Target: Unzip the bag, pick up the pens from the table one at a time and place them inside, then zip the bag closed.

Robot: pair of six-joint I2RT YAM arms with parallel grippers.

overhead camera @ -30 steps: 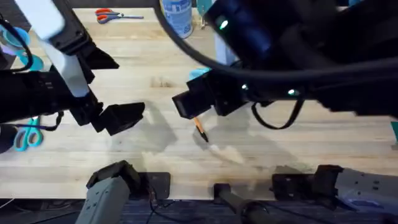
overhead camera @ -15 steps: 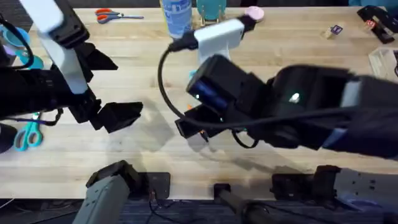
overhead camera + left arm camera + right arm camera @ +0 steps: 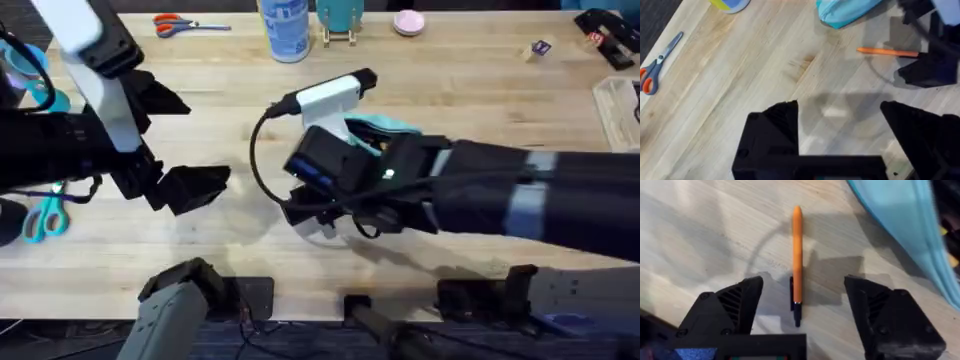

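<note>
Wood plank surface (image 3: 480, 70) w/ scissors (image 3: 180, 22) at the far edge. Right tool (image 3: 802, 305) is spread wide, fingers either side of the orange pen (image 3: 797, 255), not touching it. Pen lies flat just beside the turquoise bag (image 3: 905, 225). Left tool (image 3: 840, 130) also wide open, holding nothing, off to the left.

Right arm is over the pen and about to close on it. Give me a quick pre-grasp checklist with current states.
1. Right gripper open: ok.
2. Pen lies between the fingers, flat on the table: ok.
3. Pen apart from the bag: ok.
4. Left gripper open, away from the pen: ok.
5. Bag unzipped enough to take the pen: cannot tell.
6. Fingers low enough to pinch the pen: cannot tell.
</note>
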